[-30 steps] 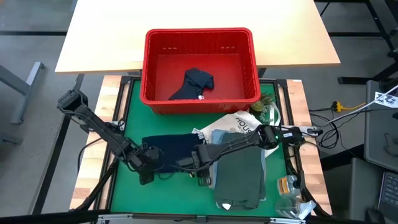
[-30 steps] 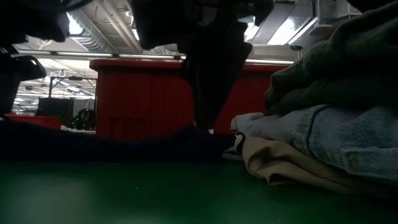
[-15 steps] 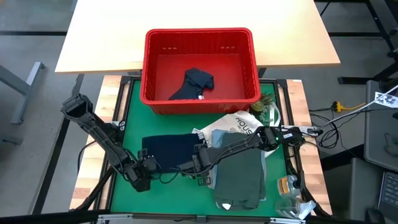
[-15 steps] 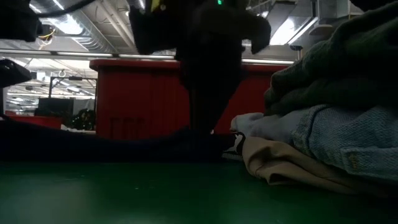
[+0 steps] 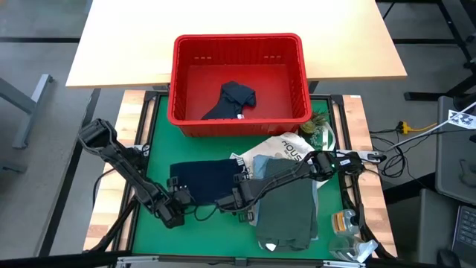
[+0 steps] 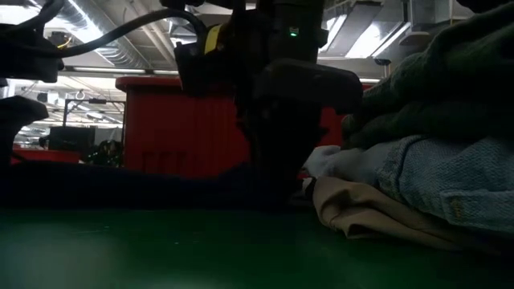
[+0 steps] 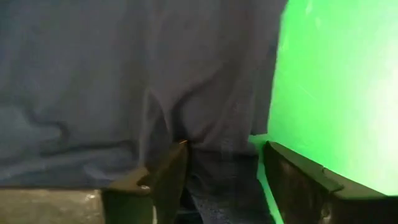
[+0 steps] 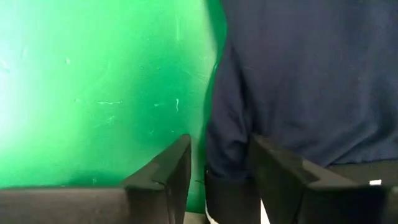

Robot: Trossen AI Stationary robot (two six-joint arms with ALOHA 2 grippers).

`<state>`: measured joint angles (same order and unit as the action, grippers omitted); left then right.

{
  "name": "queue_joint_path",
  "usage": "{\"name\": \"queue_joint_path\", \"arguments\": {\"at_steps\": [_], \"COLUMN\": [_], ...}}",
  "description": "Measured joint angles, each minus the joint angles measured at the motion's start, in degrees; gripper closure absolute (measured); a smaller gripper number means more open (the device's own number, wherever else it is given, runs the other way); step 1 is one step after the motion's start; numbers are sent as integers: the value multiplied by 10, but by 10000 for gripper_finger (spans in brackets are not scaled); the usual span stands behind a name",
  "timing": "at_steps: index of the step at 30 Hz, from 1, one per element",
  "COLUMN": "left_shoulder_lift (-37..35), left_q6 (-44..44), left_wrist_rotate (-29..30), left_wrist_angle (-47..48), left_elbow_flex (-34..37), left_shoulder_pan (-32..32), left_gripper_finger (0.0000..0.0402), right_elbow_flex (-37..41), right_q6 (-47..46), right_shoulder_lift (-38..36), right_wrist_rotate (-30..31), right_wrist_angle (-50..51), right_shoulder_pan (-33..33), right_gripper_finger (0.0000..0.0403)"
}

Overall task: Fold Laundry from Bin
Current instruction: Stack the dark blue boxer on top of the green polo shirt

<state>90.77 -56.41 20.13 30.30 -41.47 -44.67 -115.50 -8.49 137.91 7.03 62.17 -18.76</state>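
A navy garment (image 5: 204, 179) lies flat on the green mat (image 5: 149, 149). My left gripper (image 5: 175, 202) is at the garment's near left corner and my right gripper (image 5: 233, 199) at its near right corner. Both are low on the mat with navy cloth between their fingers, as the left wrist view (image 7: 224, 180) and the right wrist view (image 8: 227, 168) show. Another navy garment (image 5: 234, 100) lies on the floor of the red bin (image 5: 178, 82). An olive-green garment (image 5: 286, 208) tops a stack on the right, over a light blue one (image 6: 450, 177) and a beige one (image 6: 377, 217). My left gripper is closing on the navy garment's near left corner (image 7: 217, 155) between its two fingers, coming low from the near side. The cloth lies slack on the mat. My right gripper is closing on the near right corner (image 8: 227, 149) between its two fingers, where a small fold rises. The rest of the garment lies flat.
The red bin stands across the mat's far edge. A white printed tote bag (image 5: 286, 149) lies between the bin and the garment stack. Small items (image 5: 346, 223) sit at the right near corner. Bare green mat (image 5: 216, 238) shows near the front edge.
My left gripper has come down onto the garment's near left corner. My right gripper has shifted slightly left and come lower onto the cloth. The navy garment stays flat on the mat.
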Motion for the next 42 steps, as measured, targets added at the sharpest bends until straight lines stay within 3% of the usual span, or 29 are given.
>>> {"name": "queue_joint_path", "arguments": {"at_steps": [6,12,16,19,24,29,36,42], "left_shoulder_lift": [1,2,5,5,4,4,3,3], "left_q6": [-4,-20,-20,-19,-19,-19,-36,-78], "left_wrist_rotate": [4,7,-17,-46,-93,-126,-126,-109], "left_wrist_angle": [-2,4,18,32,34,34,30,-32], "left_elbow_flex": [1,-5,-31,-54,-85,-120,-167,-173], "left_shoulder_pan": [1,2,2,2,2,0,-8,-5], "left_gripper_finger": [258,345,392,390,396,397,399,400], "right_elbow_flex": [1,1,1,-5,-49,-88,-125,-153], "right_q6": [1,14,15,15,42,90,166,216], "right_shoulder_lift": [0,1,-1,-4,-4,-4,-6,-6], "right_wrist_rotate": [11,23,23,19,17,45,67,103], "right_wrist_angle": [2,6,7,19,46,60,82,135], "right_shoulder_pan": [0,2,2,2,2,2,13,19], "right_gripper_finger": [291,384,383,374,396,389,398,393]}}
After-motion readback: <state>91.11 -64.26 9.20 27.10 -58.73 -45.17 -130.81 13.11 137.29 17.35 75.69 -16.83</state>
